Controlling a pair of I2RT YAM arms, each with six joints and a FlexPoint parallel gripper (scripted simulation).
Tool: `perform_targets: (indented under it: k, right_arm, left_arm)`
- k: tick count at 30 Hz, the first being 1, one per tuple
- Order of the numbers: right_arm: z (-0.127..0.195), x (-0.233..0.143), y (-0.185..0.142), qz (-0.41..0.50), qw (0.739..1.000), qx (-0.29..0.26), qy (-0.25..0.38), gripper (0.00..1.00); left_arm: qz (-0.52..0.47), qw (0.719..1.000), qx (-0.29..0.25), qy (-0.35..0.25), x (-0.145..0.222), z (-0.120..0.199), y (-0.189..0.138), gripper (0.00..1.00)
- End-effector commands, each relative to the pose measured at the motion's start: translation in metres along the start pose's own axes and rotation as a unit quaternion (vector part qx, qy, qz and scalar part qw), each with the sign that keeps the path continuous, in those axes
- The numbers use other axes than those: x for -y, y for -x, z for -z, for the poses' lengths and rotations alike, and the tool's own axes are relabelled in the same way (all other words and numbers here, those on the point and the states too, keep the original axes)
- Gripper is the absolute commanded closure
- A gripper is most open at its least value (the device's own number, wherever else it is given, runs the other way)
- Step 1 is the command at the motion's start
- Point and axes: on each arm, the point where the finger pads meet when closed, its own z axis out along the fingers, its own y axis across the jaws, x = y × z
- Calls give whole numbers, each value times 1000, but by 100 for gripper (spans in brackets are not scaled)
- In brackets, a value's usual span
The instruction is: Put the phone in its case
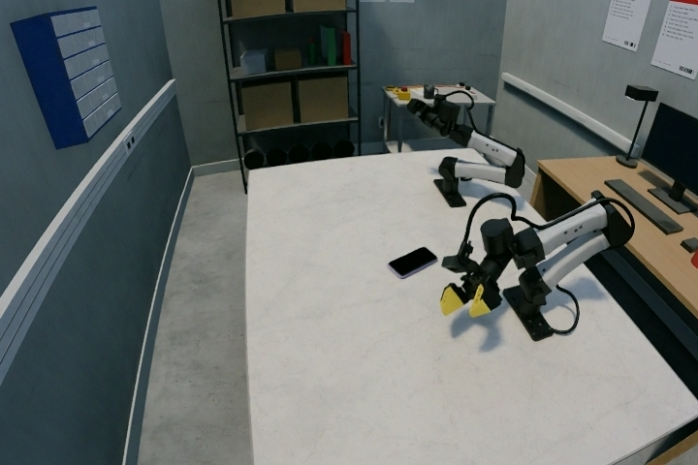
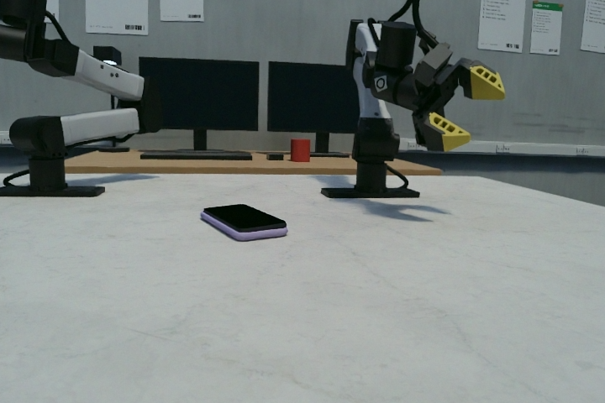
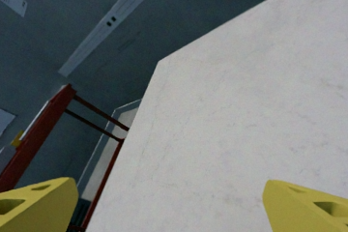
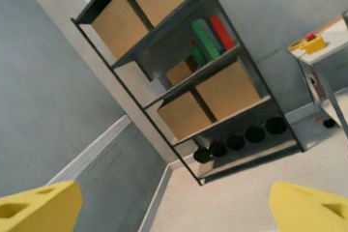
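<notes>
A pale marbled tabletop (image 1: 328, 351) (image 2: 265, 322) (image 3: 220, 135) fills much of the room, with a wooden desk (image 1: 597, 170) (image 2: 246, 170) behind the 2 arms and a black shelf unit (image 1: 301, 72) (image 4: 133, 95) beyond 1 end. The phone (image 1: 413, 262) (image 2: 244, 217) lies screen up on its lilac case (image 1: 419, 269) (image 2: 239, 235); I can't tell if it's fully seated. The left claw (image 1: 460, 313) (image 2: 486, 113) (image 3: 171, 188) hangs above the tabletop, wide open, holding nothing, apart from the phone. The right claw (image 1: 410, 105) (image 4: 176, 190) is also raised, wide open and holding nothing, well apart from it.
</notes>
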Motion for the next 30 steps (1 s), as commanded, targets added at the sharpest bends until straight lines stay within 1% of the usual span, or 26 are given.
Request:
perform_targets:
  k: [1,18,20,23,25,27,30]
  right_arm:
    - [0,-3,4,-3,1000,4,3,0]
    - [0,-3,4,-3,1000,4,3,0]
    - [0,-5,-2,14,1000,-11,12,0]
    - [2,-18,-13,53,996,-47,47,0]
    - [5,-29,-28,90,989,-82,81,0]
    - [10,-44,-45,129,976,-122,125,0]
    - [23,-64,-67,177,950,-175,191,0]
  left_arm:
    - [7,1000,6,4,-4,1,5,0]
    - [7,1000,6,4,-4,1,5,0]
    - [7,1000,-6,6,-3,1,0,22]
    - [17,1000,-21,9,-4,3,-1,56]
    - [21,999,-34,8,-1,5,-5,78]
    - [25,999,-44,4,4,9,-4,100]
    - [31,998,-52,-5,12,15,-1,100]
